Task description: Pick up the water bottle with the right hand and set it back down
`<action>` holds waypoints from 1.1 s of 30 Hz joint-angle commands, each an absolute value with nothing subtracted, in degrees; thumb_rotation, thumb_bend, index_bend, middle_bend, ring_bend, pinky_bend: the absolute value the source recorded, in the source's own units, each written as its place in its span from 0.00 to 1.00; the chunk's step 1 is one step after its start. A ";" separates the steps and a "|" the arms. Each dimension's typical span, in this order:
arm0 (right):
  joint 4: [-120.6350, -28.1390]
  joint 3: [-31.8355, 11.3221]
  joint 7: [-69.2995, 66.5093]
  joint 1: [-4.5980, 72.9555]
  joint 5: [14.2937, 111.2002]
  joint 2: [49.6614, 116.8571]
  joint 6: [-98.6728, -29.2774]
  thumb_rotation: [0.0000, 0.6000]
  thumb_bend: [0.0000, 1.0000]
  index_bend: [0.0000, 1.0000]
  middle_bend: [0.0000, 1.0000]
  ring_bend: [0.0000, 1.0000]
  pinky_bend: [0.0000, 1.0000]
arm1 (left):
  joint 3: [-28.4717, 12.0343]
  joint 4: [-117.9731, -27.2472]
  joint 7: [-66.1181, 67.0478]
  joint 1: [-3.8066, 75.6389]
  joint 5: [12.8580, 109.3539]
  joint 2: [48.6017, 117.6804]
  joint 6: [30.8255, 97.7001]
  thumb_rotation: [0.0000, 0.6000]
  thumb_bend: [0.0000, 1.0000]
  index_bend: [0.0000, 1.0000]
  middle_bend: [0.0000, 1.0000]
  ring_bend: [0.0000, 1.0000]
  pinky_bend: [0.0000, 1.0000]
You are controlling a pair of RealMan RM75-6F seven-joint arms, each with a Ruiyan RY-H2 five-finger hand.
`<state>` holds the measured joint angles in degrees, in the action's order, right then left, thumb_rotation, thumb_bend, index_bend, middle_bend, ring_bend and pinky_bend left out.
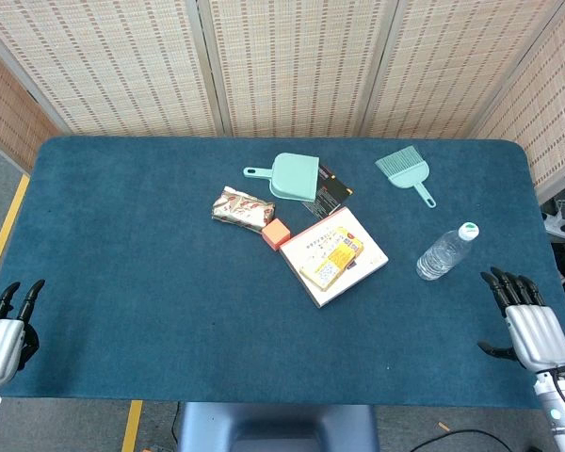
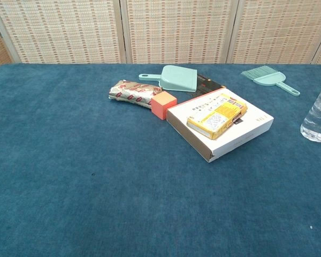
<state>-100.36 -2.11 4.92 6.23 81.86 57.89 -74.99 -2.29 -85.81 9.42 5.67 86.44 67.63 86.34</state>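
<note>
Task not yet begun: the bottle (image 1: 445, 252) stands untouched on the worktop (image 1: 151, 245), near the empty right hand (image 1: 529, 328), whose fingers are apart.

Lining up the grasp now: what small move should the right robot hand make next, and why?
Probably ease the right robot hand forward and slightly inward toward the water bottle. The hand sits open near the table edge, holding nothing, and the bottle stands untouched just ahead of it with bare table between.

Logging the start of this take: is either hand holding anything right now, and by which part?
Nothing is held. The right hand is open, apart from the water bottle; the left hand is open at the table's near edge.
</note>
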 commanded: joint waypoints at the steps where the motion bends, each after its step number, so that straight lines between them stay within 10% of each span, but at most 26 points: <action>1: -100.84 -1.98 4.78 5.80 82.22 57.57 -75.92 1.00 0.02 0.00 0.00 0.00 0.04 | -2.24 -85.97 9.39 5.75 86.64 67.66 86.35 1.00 0.33 0.04 0.07 0.07 0.33; 33: -89.30 -13.49 -32.22 14.07 65.54 61.47 -60.23 1.00 0.02 0.00 0.00 0.00 0.08 | -2.05 -85.48 7.60 6.07 87.56 67.91 86.23 1.00 0.33 0.04 0.09 0.09 0.33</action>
